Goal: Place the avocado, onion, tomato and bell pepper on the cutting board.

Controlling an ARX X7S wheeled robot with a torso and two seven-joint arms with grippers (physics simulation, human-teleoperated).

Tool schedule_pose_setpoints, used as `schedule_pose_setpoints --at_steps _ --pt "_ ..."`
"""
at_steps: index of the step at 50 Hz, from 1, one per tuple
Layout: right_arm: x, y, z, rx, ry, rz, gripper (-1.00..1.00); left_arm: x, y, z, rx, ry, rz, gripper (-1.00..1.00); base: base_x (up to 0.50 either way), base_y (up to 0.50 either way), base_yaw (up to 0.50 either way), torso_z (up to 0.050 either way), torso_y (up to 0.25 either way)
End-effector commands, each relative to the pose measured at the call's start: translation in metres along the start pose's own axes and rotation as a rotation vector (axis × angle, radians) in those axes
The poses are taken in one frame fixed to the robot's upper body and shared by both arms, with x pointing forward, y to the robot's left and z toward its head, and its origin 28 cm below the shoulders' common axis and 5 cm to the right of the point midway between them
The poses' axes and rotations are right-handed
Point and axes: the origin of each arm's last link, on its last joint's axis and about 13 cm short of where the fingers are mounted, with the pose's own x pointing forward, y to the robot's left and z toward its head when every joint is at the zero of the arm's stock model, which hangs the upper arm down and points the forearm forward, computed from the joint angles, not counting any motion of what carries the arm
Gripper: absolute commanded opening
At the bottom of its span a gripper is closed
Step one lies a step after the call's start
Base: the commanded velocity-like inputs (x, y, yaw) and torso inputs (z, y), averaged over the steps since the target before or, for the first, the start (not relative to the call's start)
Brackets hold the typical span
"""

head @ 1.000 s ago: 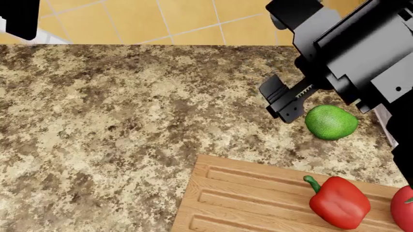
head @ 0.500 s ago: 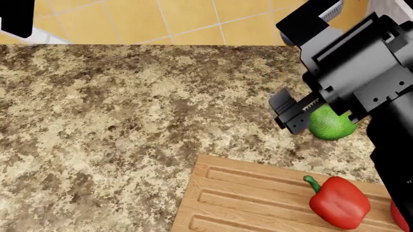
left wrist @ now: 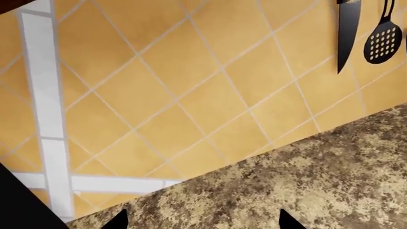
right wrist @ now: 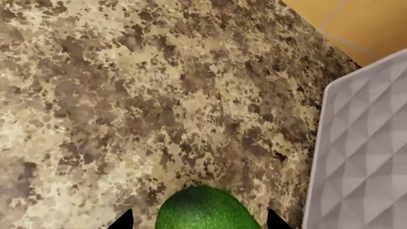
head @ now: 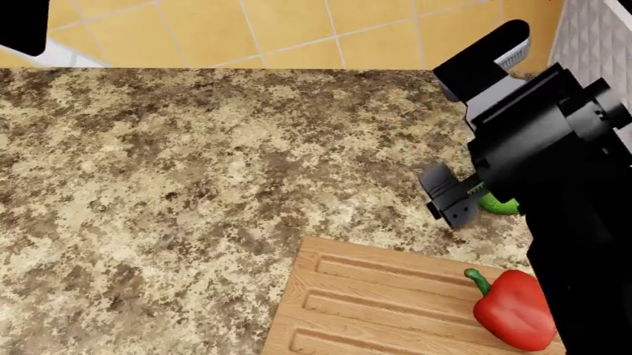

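A kitchen, rendered in simulation. Speckled brown granite countertop (head: 177, 192) running up to a backsplash of orange-yellow tiles (left wrist: 190, 86) with pale grout. Black knife (left wrist: 348, 33) and perforated spatula (left wrist: 383, 38) hanging on that wall. Grooved light-wood cutting board (head: 365, 310) lying on the granite, red bell pepper (head: 513, 309) resting on it, green avocado (right wrist: 203, 210) on the stone nearby.

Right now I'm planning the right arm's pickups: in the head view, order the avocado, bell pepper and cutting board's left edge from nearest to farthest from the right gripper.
1. avocado: directly under the right gripper, mostly hidden.
2. bell pepper: below, on the cutting board.
3. The board's left edge: farthest, down and left.
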Motion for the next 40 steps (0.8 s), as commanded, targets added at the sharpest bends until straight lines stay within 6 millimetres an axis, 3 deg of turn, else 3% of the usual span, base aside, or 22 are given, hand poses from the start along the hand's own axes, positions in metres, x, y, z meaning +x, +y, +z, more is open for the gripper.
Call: schedule_pose_setpoints --at_steps 1,19,20,29,40 --pt "0.011 0.003 -0.009 0.017 0.029 0.007 1.0 -0.002 0.002 0.002 0.002 -0.005 0.004 1.0 0.0 0.0 0.0 0.0 0.0" --pt "0.022 0.007 -0.026 0.052 0.077 0.001 1.0 -0.004 0.001 0.005 -0.006 -0.009 -0.015 1.0 0.0 0.0 0.0 0.0 0.0" --pt "0.022 0.007 -0.025 0.048 0.07 -0.01 -1.0 -0.004 0.001 0.004 -0.007 -0.009 -0.014 1.0 0.0 0.0 0.0 0.0 0.0" --pt "0.012 0.001 -0.019 0.036 0.025 -0.015 -1.0 -0.005 0.0 0.005 -0.009 -0.013 -0.014 1.0 0.0 0.0 0.0 0.0 0.0" --pt "-0.059 -0.002 -0.001 -0.02 -0.161 -0.025 -1.0 -0.011 0.001 0.008 -0.012 -0.03 -0.011 1.0 0.0 0.0 0.0 0.0 0.0"
